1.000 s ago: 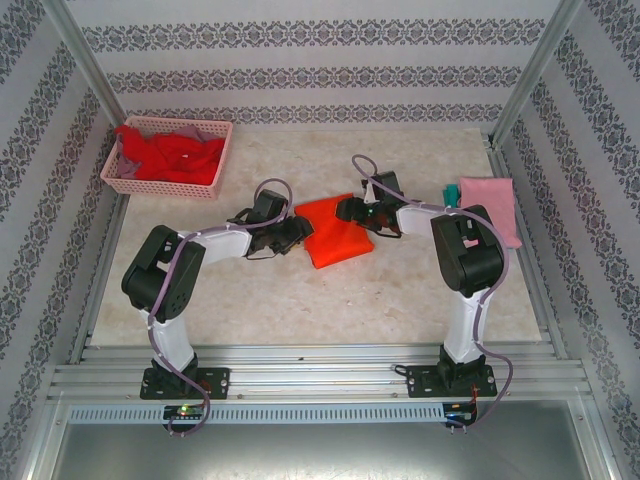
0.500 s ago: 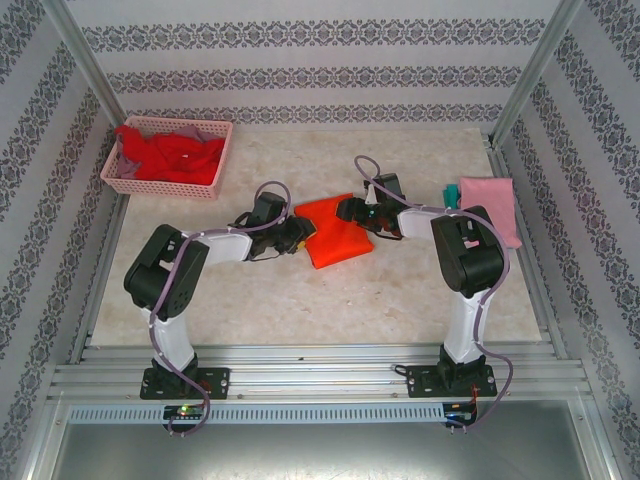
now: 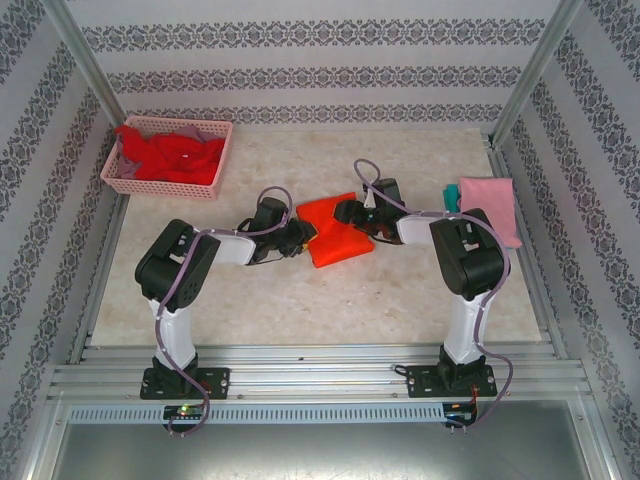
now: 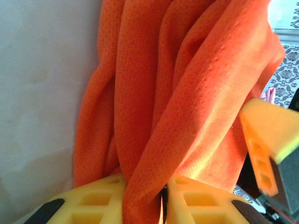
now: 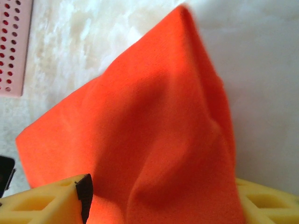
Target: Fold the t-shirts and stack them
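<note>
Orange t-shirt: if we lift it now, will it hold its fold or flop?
Likely floppy: the orange t-shirt bunches in deep soft folds at the left gripper, pinched on it. Probably light: thin perforated knit. It may sag unevenly, since the right gripper stands open around it.

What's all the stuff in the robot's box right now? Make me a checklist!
Surface: pale marbled tabletop.
Job's things: orange t-shirt mid-table; pink t-shirt at right edge, teal t-shirt beside it; red and grey shirts in basket.
Clutter: pink basket, far left corner.
Grippers: left gripper pinching orange t-shirt; right gripper fingers wide, orange cloth between, grip unclear.
Cables: purple cables along both arms.
Surroundings: patterned walls, metal frame.
</note>
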Tool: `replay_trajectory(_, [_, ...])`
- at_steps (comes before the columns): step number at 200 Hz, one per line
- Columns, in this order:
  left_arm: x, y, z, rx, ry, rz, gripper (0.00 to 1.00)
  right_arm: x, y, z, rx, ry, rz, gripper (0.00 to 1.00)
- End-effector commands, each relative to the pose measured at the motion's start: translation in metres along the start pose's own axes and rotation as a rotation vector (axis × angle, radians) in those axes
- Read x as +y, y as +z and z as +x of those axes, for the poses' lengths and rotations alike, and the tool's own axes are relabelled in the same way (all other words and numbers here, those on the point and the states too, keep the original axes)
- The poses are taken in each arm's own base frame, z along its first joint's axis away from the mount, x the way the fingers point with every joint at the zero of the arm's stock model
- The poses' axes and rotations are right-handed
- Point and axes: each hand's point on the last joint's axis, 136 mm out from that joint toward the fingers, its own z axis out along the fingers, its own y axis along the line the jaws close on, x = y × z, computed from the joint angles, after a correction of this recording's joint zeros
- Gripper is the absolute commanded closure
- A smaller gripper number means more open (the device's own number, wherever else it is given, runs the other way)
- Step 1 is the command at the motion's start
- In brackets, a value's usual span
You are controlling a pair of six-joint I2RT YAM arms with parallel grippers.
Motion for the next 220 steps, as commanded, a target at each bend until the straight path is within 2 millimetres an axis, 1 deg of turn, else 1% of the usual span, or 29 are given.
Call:
replay_trajectory(1, [-0.015,0.006,-0.001,0.007,0.031,0.045,0.79,0.015,0.003,0.051,0.163,0.083,-0.075,0.33])
replay_trajectory(6, [-0.013,0.006,-0.002,0.003,0.03,0.039,0.8,0.014,0.002,0.053,0.166,0.082,-0.075,0.33])
replay_trajectory(28, [0.0,0.005,0.0,0.001,0.022,0.005,0.84,0.001,-0.003,0.05,0.15,0.088,-0.039,0.32])
replay_trajectory(42, [0.009,0.004,0.0,-0.001,0.018,-0.014,0.85,-0.004,-0.004,0.047,0.148,0.089,-0.038,0.32])
replay_trajectory(52, [0.015,0.004,0.001,0.001,0.013,-0.028,0.85,-0.007,-0.002,0.049,0.167,0.084,-0.036,0.32])
replay_trajectory(61, [0.019,0.004,0.002,0.004,0.011,-0.035,0.85,-0.004,0.002,0.053,0.203,0.078,-0.06,0.32])
replay_trajectory(72, [0.024,0.006,0.002,0.004,0.006,-0.042,0.85,0.004,0.006,0.059,0.247,0.077,-0.112,0.32])
replay_trajectory(96, [0.031,0.008,0.001,0.002,-0.004,-0.05,0.86,0.026,0.013,0.071,0.305,0.03,-0.206,0.35])
replay_trajectory(104, [0.033,0.009,0.001,-0.001,-0.007,-0.052,0.86,0.028,0.016,0.074,0.319,0.018,-0.215,0.37])
replay_trajectory(130, [0.037,0.011,0.002,0.004,-0.011,-0.053,0.86,0.029,0.025,0.077,0.348,0.019,-0.228,0.52])
replay_trajectory(142, [0.037,0.009,0.002,0.004,-0.006,-0.058,0.84,0.028,0.026,0.075,0.345,0.02,-0.221,0.65])
replay_trajectory(150, [0.038,0.008,0.001,0.002,0.0,-0.064,0.82,0.026,0.025,0.072,0.339,0.017,-0.212,0.75])
replay_trajectory(155, [0.038,0.007,0.002,0.001,0.006,-0.066,0.8,0.026,0.024,0.071,0.336,0.009,-0.204,0.82])
replay_trajectory(160, [0.037,0.005,0.0,-0.005,0.011,-0.067,0.76,0.025,0.023,0.068,0.329,-0.001,-0.194,0.92])
replay_trajectory(166, [0.035,0.003,0.0,-0.011,0.022,-0.067,0.68,0.024,0.02,0.066,0.328,-0.014,-0.176,1.0])
replay_trajectory(185, [0.028,-0.007,-0.003,-0.039,0.053,-0.063,0.44,0.02,0.01,0.06,0.335,-0.09,-0.098,1.0])
replay_trajectory(201, [0.026,-0.019,-0.003,-0.059,0.091,-0.084,0.24,0.014,-0.005,0.051,0.33,-0.177,0.0,1.0])
replay_trajectory(216, [0.035,-0.036,-0.004,-0.088,0.126,-0.173,0.02,0.002,-0.02,0.042,0.332,-0.253,0.104,1.0])
replay_trajectory(220, [0.038,-0.042,-0.004,-0.097,0.138,-0.2,0.0,-0.001,-0.024,0.04,0.334,-0.265,0.123,1.0])
